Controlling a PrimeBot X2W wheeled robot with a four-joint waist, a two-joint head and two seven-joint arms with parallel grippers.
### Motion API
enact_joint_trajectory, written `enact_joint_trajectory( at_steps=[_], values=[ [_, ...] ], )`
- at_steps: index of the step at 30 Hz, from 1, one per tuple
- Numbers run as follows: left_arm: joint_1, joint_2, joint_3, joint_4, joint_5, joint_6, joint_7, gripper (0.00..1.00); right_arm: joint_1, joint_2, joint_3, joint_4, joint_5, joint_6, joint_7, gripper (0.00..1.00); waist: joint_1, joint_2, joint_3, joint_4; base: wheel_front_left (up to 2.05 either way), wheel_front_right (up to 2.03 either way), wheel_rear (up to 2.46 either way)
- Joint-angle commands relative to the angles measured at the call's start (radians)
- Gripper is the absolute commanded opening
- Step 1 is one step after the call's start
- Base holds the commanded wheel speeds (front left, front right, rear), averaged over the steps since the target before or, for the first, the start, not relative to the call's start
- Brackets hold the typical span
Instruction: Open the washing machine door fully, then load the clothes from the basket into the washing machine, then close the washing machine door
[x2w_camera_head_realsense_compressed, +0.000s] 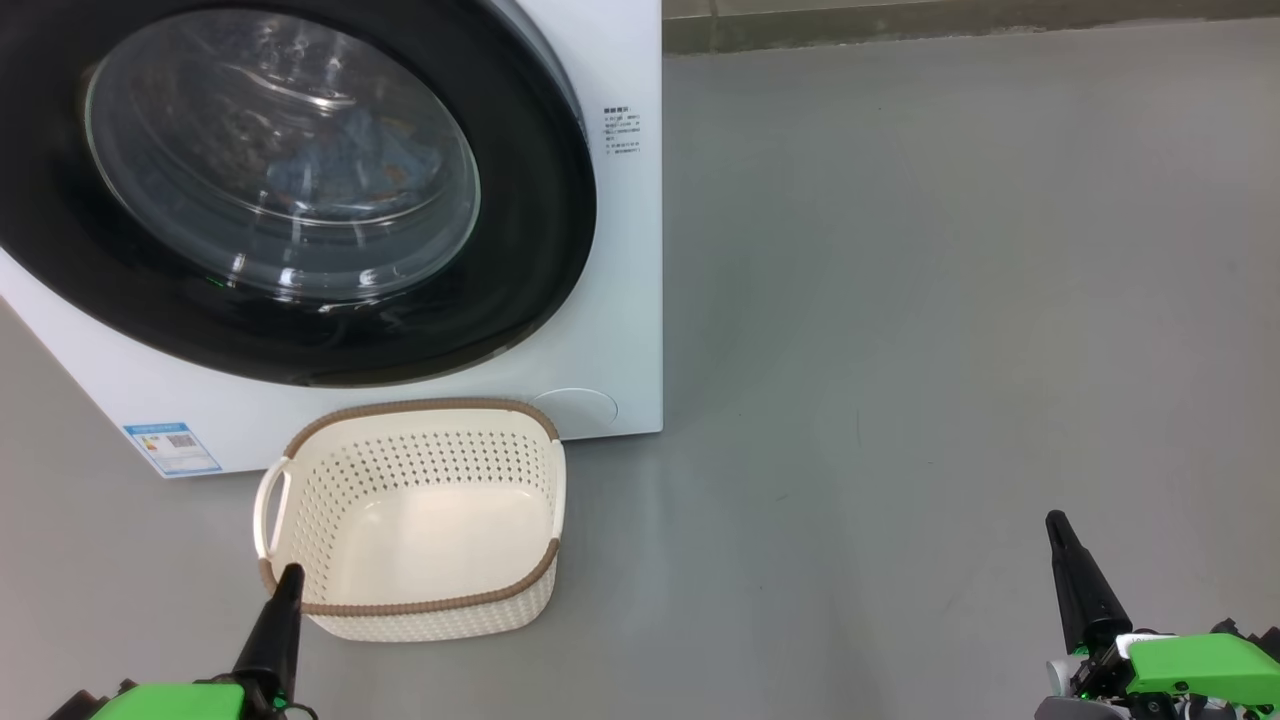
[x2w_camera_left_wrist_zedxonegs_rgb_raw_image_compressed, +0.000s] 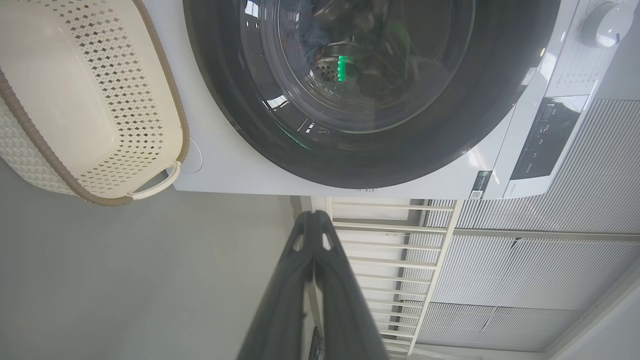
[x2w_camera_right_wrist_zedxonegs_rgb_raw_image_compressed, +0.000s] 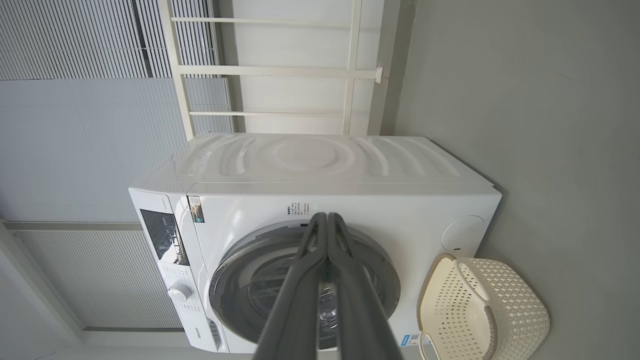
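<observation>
- left gripper (x2w_camera_head_realsense_compressed: 291, 572) and right gripper (x2w_camera_head_realsense_compressed: 1056, 520) both closed, empty
- washing machine door (x2w_camera_head_realsense_compressed: 290, 180) ahead of left gripper: stiff, glossy, probably slippery; I'd hook its rim

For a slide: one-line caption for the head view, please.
Washing machine door shut, blue clothes behind its glass, basket empty on the floor, left fingers and right fingers closed, empty.

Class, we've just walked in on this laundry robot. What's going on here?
Nothing is being handled right now. The washing machine door is shut, with blue clothes visible through it. The basket stands empty on the floor in front of the washing machine. The left jaws and right jaws are closed, holding nothing.
</observation>
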Motion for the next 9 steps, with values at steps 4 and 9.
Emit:
enact_joint_trajectory(
  at_steps=[4,9],
  values=[
    [-0.041,0.018,0.035,-0.029,-0.004,-0.003,0.006,0.00,-0.041,-0.003,0.023,-0.025,0.004,-0.001,0.008,0.00,0.0000,0.0000,0.000,0.000,0.00,0.00,0.00],
    [-0.041,0.018,0.036,-0.029,-0.004,-0.003,0.007,0.00,-0.041,-0.003,0.023,-0.025,0.004,-0.001,0.008,0.00,0.0000,0.0000,0.000,0.000,0.00,0.00,0.00]
  ],
)
